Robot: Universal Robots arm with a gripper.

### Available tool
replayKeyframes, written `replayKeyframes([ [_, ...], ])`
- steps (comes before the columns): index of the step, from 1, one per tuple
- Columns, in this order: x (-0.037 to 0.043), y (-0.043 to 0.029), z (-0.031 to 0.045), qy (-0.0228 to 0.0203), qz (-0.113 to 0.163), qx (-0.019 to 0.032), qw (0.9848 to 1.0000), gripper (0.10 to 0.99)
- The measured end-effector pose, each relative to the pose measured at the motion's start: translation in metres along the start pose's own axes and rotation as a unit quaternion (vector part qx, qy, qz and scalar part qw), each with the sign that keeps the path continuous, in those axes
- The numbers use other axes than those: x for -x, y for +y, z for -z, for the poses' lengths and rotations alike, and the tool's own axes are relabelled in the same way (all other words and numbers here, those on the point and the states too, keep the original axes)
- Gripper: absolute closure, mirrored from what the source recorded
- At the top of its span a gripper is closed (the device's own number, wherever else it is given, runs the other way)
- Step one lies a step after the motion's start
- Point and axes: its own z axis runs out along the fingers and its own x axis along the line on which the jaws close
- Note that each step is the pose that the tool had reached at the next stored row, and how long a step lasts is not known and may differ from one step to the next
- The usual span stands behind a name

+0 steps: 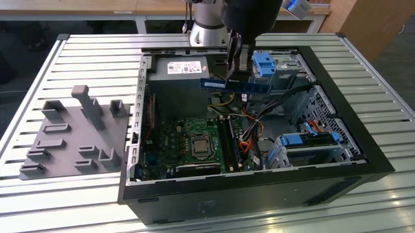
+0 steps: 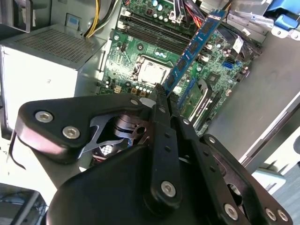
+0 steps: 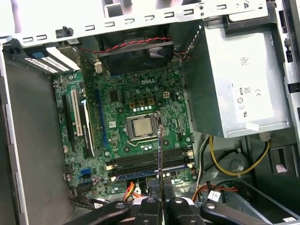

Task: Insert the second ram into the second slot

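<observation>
My gripper [image 1: 238,73] hangs over the open computer case [image 1: 363,145], shut on the second ram [image 1: 234,86], a thin blue stick held level above the case's back half. In the second wrist view the ram [image 2: 194,44] juts out from the gripper [image 2: 161,96] over the motherboard [image 2: 140,51]. The first wrist view has the ram [image 3: 160,159] edge-on, rising from the gripper [image 3: 160,202] across the dark memory slots [image 3: 140,162] beside the processor socket [image 3: 140,126]. The ram is well above the slots [image 1: 230,141]. I cannot tell which one is the second slot.
A grey power supply [image 1: 178,70] sits in the case's back corner. Blue drive-bay clips [image 1: 266,60] and a drive cage [image 1: 304,143] line the exterior view's right side, with loose cables [image 1: 259,121] near the slots. A grey fixture plate [image 1: 71,136] lies on the slatted table [image 1: 91,48].
</observation>
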Motion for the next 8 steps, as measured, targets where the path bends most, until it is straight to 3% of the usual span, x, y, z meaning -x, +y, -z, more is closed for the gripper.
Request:
replayKeyframes([
  [8,0.0000,0.0000,0.0000,-0.0007,-0.019,-0.0002,0.9998,0.949],
])
